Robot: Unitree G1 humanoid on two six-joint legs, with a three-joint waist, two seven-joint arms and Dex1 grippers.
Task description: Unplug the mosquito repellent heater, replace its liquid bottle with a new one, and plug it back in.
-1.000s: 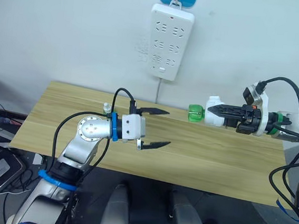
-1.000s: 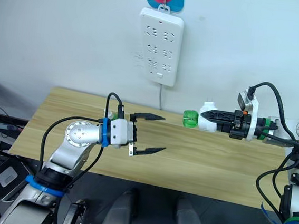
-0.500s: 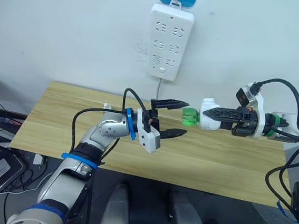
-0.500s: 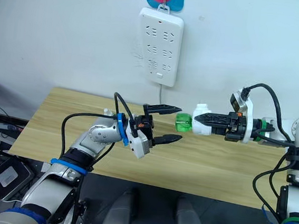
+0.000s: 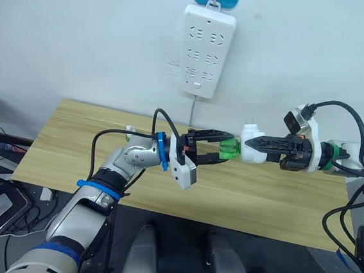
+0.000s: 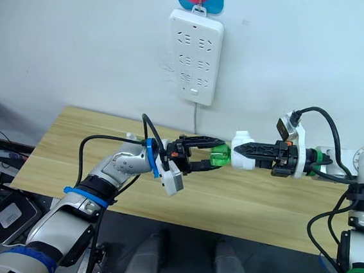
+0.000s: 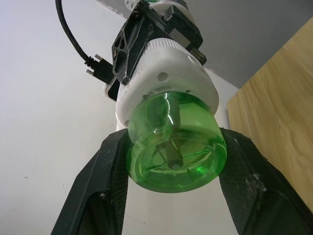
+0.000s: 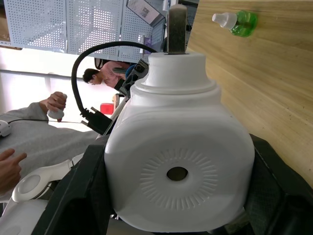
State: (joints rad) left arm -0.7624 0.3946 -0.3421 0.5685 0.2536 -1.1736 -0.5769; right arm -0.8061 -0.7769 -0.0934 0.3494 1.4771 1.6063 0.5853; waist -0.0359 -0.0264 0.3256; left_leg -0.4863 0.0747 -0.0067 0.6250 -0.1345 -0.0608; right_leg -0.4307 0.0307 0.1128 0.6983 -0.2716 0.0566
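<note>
One mosquito repellent heater (image 5: pixel 256 147), gripped by right tool (image 5: pixel 249 144); two green bottles: fitted bottle (image 5: pixel 230 148) pinched by left tool (image 5: pixel 227 148), spare bottle (image 8: pixel 235 20) on counter (image 5: pixel 71 145).

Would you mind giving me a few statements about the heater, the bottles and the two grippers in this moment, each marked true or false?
1. The right gripper holds the mosquito repellent heater in the air above the table. True.
2. The heater is plugged into the power strip on the wall. False: it is unplugged, away from the strip.
3. The left gripper has its fingers on either side of the green bottle attached to the heater. True.
4. The green bottle has already been separated from the heater. False: it is still attached to it.
5. A spare bottle lies on the table. True.
</note>
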